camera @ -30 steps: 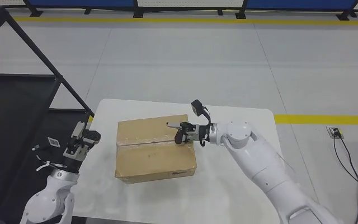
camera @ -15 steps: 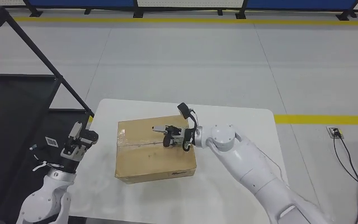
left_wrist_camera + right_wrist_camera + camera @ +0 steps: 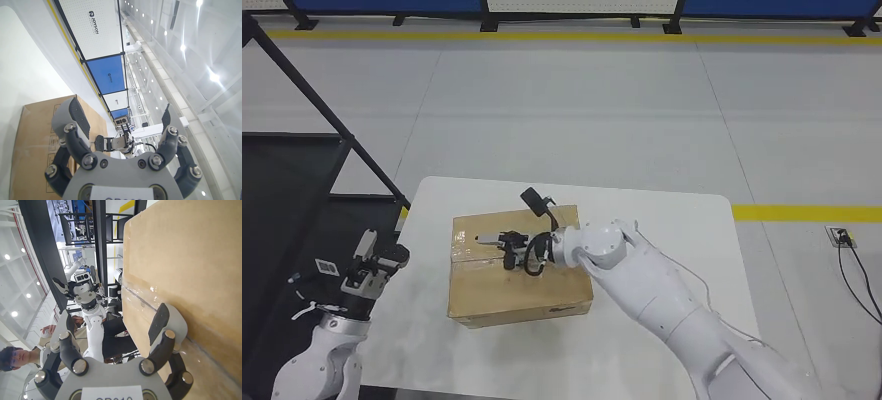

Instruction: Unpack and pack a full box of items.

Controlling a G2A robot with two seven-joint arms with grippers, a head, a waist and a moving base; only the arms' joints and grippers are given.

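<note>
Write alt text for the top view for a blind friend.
The right claw, open, rests on the taped seam atop a closed cardboard box on a white table. The left claw, open, hangs beside the table's edge.

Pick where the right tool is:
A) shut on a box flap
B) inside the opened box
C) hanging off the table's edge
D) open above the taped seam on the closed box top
D: the right tool stands open with nothing between its fingers, over the taped seam on the closed cardboard box.
</note>
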